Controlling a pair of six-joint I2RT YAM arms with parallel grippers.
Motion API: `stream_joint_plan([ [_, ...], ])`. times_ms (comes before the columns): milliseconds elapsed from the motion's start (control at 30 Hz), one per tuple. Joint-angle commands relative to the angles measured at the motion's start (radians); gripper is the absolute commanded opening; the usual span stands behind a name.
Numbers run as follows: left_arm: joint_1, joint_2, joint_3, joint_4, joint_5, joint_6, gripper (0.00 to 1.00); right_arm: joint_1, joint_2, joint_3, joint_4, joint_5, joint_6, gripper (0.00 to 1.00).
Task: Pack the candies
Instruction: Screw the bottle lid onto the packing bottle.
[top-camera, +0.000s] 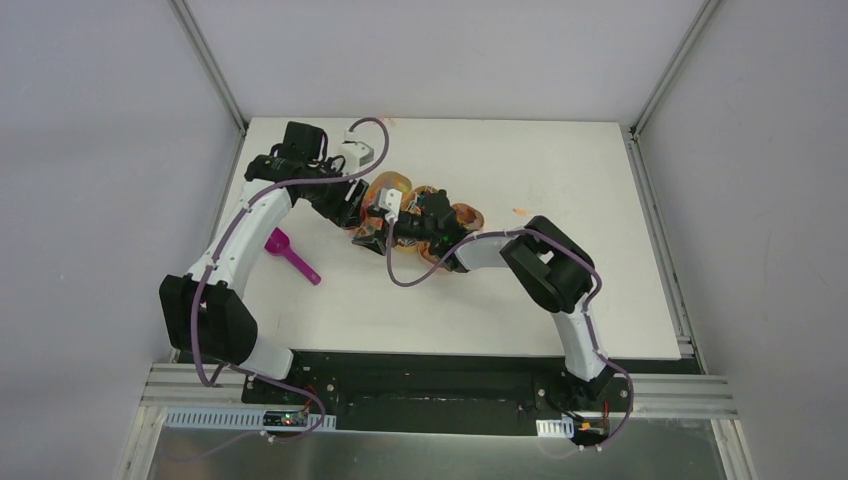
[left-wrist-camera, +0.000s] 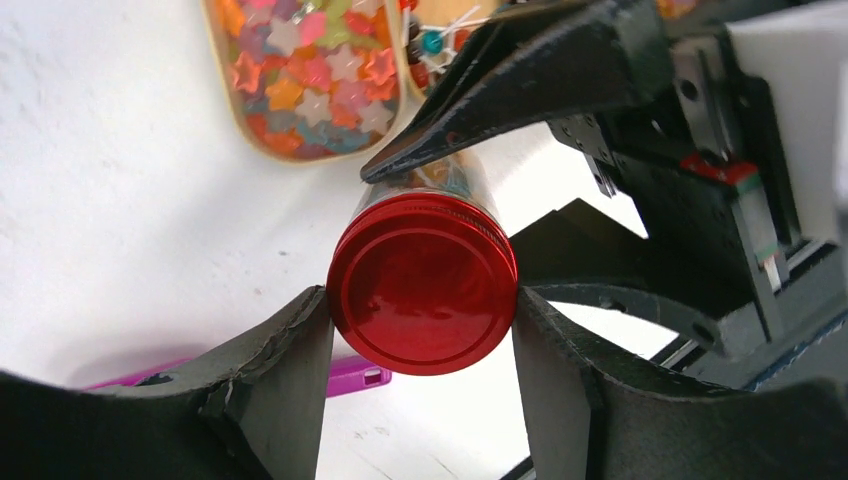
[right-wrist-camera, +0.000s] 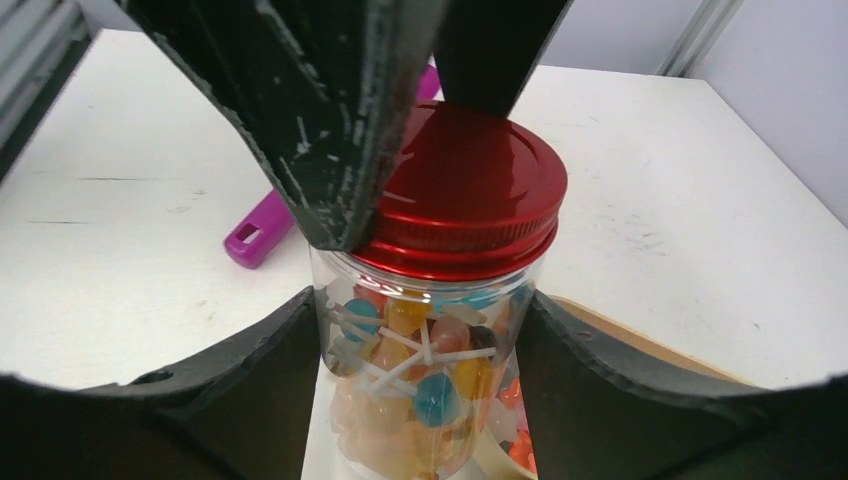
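Note:
A clear jar (right-wrist-camera: 425, 330) with a red screw lid (right-wrist-camera: 465, 190) holds candies (right-wrist-camera: 440, 395): round sweets on white sticks in blue, yellow and pink. My right gripper (right-wrist-camera: 425, 345) is shut on the jar's body, one finger pressing each side. From the other side, my left gripper (left-wrist-camera: 420, 310) is shut on the red lid (left-wrist-camera: 422, 285), with both pads touching its rim. More candies, small star-shaped pieces in mixed bright colours (left-wrist-camera: 310, 70), lie in a shallow oval bowl (left-wrist-camera: 230, 95) behind the jar. In the top view both grippers meet at mid-table and hide the jar.
The magenta scoop (top-camera: 292, 256) lies on the white table left of the grippers; its handle (right-wrist-camera: 258, 232) shows behind the jar. Bowls of sweets (top-camera: 392, 184) sit just behind the grippers. A second bowl's rim (right-wrist-camera: 640, 335) lies right of the jar.

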Motion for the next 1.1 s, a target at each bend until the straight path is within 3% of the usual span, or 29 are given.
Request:
stream_joint_plan([
  [0,-0.047,-0.060,-0.017,-0.019,0.176,0.185,0.34,0.001,-0.190,-0.006,0.277,-0.120,0.079,0.30],
  [367,-0.114,-0.099,-0.077,-0.080,0.282,0.482,0.37,-0.051,-0.275,-0.074,0.349,-0.292,0.225,0.27],
  [600,-0.116,-0.122,-0.053,-0.134,0.270,0.565,0.35,-0.071,-0.322,-0.108,0.363,-0.357,0.271,0.24],
  [867,-0.116,-0.125,-0.014,-0.176,0.354,0.661,0.35,-0.076,-0.319,-0.118,0.362,-0.436,0.324,0.22],
  [1067,-0.118,-0.122,-0.044,-0.205,0.380,0.732,0.39,-0.067,-0.315,-0.137,0.373,-0.438,0.330,0.22],
])
